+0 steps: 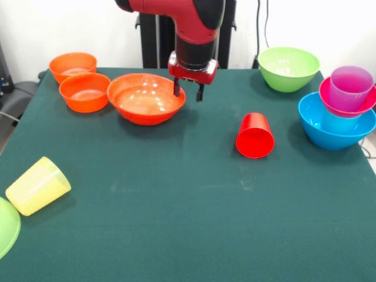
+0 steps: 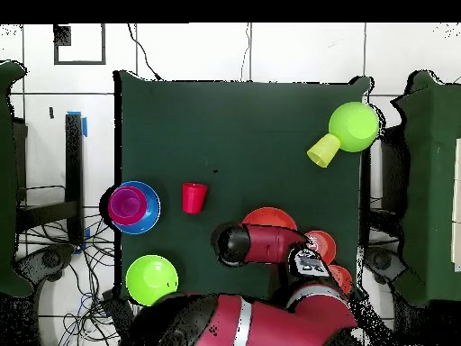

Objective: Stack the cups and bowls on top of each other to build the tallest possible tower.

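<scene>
My gripper (image 1: 188, 91) is open and empty. It hangs just over the right rim of the wide orange bowl (image 1: 145, 97), one finger inside the rim and one outside. Two small orange bowls (image 1: 73, 66) (image 1: 85, 91) stand left of it. A red cup (image 1: 255, 136) lies on its side mid-table, mouth toward the camera. A yellow cup (image 1: 37, 185) lies on its side at the near left. At the right, a blue bowl (image 1: 335, 130) holds a light blue cup (image 1: 341, 122), a magenta bowl (image 1: 346, 104) and a purple cup (image 1: 351, 87), stacked.
One lime green bowl (image 1: 288, 68) stands at the far right corner. Another (image 1: 7, 227) is cut off by the near left edge. In the overhead view my arm (image 2: 261, 245) covers part of the wide orange bowl (image 2: 268, 216); the red cup (image 2: 194, 197) lies apart from it.
</scene>
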Robot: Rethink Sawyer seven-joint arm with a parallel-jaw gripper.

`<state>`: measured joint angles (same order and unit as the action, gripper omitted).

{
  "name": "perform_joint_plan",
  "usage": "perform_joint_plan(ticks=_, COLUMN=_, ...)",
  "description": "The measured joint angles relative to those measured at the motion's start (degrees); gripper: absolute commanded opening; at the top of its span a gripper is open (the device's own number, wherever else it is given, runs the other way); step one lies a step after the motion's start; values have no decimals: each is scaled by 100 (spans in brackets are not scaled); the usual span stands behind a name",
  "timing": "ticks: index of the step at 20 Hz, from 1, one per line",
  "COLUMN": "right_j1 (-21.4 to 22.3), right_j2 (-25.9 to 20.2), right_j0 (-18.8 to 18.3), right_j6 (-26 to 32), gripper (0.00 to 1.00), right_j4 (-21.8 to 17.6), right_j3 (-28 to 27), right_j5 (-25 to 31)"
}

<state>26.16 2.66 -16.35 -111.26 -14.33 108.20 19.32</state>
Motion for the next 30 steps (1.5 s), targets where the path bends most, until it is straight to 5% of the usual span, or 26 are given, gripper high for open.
perform_joint_plan(ticks=10, right_j1=-201, right_j2=547, right_j0=218, right_j6=1, gripper=100, right_j4=-298, right_j3=-55, right_j5=-31)
perform_joint_plan(ticks=11, right_j1=-199, right_j2=571, right_j0=217, right_j6=1, gripper=0, right_j4=-299, right_j3=-58, right_j5=-32)
perform_joint_plan(ticks=23, right_j1=75, right_j2=600, right_j0=6, right_j6=0, gripper=0, right_j4=-306, right_j3=-70, right_j5=6)
perform_joint_plan(ticks=30, right_j1=481, right_j2=1000, right_j0=532, right_j6=0, gripper=0, right_j4=-309, right_j3=-166, right_j5=949)
